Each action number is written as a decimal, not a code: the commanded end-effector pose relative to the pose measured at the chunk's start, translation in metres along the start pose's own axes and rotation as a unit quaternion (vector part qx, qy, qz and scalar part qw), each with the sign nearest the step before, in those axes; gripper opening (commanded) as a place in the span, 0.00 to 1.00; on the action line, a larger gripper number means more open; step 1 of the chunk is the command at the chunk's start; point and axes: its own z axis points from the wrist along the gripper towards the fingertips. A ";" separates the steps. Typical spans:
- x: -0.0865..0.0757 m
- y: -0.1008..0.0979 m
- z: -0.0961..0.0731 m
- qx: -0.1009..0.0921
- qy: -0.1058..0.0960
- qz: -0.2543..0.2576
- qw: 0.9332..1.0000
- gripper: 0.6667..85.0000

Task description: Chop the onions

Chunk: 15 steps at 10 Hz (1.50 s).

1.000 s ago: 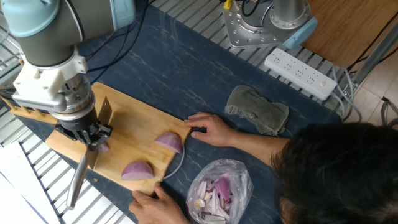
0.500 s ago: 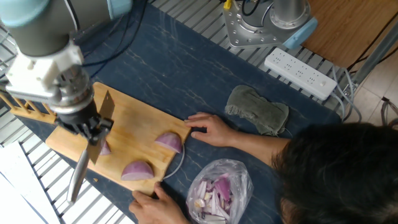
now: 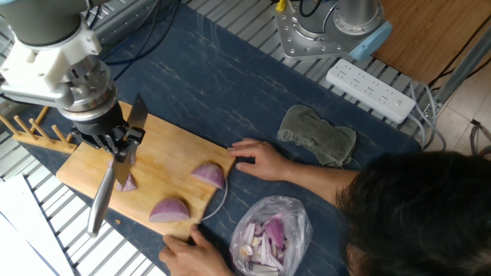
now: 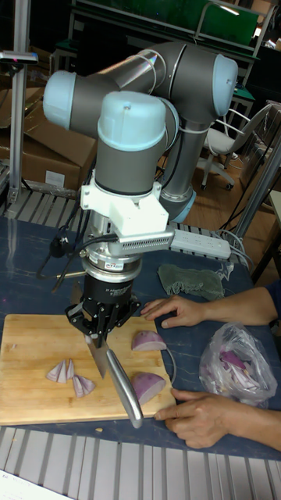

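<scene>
the fingers point(image 4: 100, 334) clench a knife point(image 4: 117, 378) above the cutting board point(image 4: 31, 391), beside small onion wedges point(image 4: 72, 376).

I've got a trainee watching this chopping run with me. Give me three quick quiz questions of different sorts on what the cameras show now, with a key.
1. True or false: the gripper holds a knife over the cutting board.
2. Multiple choice: where are the person's hands? A) on the power strip B) at the board's edge C) inside the plastic bag
3. Fill in: the grey cloth lies between the board and the white ____.

Key
1. True. The blade sits by the small cut onion wedges; two larger wedges lie further along.
2. B. One hand at the far corner, the other at the near edge.
3. Power strip.
</scene>
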 end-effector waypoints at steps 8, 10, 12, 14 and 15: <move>-0.004 -0.007 -0.005 0.012 -0.011 -0.009 1.000 0.00; -0.003 -0.011 -0.001 0.015 -0.008 -0.012 1.000 0.00; -0.014 -0.007 0.014 0.003 -0.021 -0.030 0.999 0.00; -0.017 -0.003 0.017 -0.001 -0.025 -0.035 0.999 0.00; -0.016 -0.006 0.015 0.003 -0.022 -0.036 0.999 0.00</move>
